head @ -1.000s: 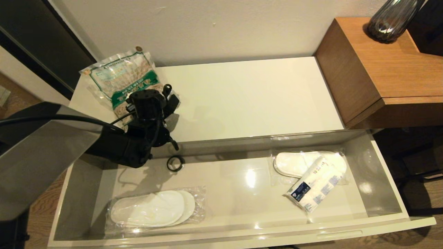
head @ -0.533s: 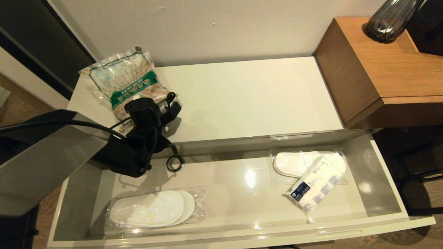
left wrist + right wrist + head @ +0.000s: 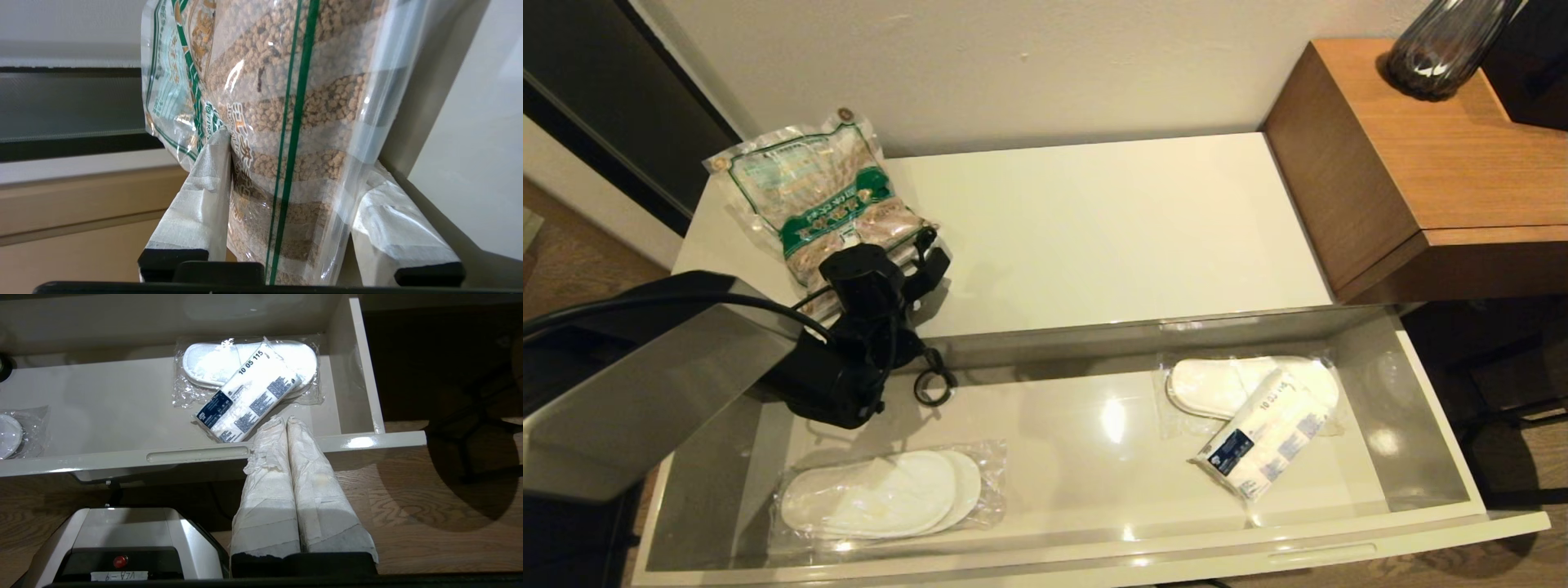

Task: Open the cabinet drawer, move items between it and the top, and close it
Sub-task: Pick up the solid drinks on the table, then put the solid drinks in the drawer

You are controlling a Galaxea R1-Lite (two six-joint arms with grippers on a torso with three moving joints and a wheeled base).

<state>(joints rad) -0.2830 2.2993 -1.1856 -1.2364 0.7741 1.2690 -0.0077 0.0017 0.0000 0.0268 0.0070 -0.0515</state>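
Note:
The drawer (image 3: 1094, 543) stands pulled out wide below the cream top (image 3: 1111, 229). At the top's left end lies the clear bag of tan food (image 3: 817, 192) with its green-and-white label. My left gripper (image 3: 907, 255) is shut on the bag's near end. In the left wrist view the bag (image 3: 294, 122) fills the space between the padded fingers (image 3: 200, 192). One wrapped slipper pair (image 3: 882, 494) lies at the drawer's front left. A second pair (image 3: 1225, 382) lies at the right. My right gripper (image 3: 282, 421) hangs shut and empty over the drawer's front edge (image 3: 196, 455).
A white tissue pack (image 3: 1262, 445) with a dark blue label rests partly on the right slipper pair. A small black ring (image 3: 931, 388) sits by the drawer's back wall. A taller brown block (image 3: 1421, 180) with a dark vase (image 3: 1445, 49) adjoins the top's right end.
The left arm has drawn back towards the drawer with the bag's near end in its grip, and the bag has shifted slightly and tilted. The things in the drawer have not moved.

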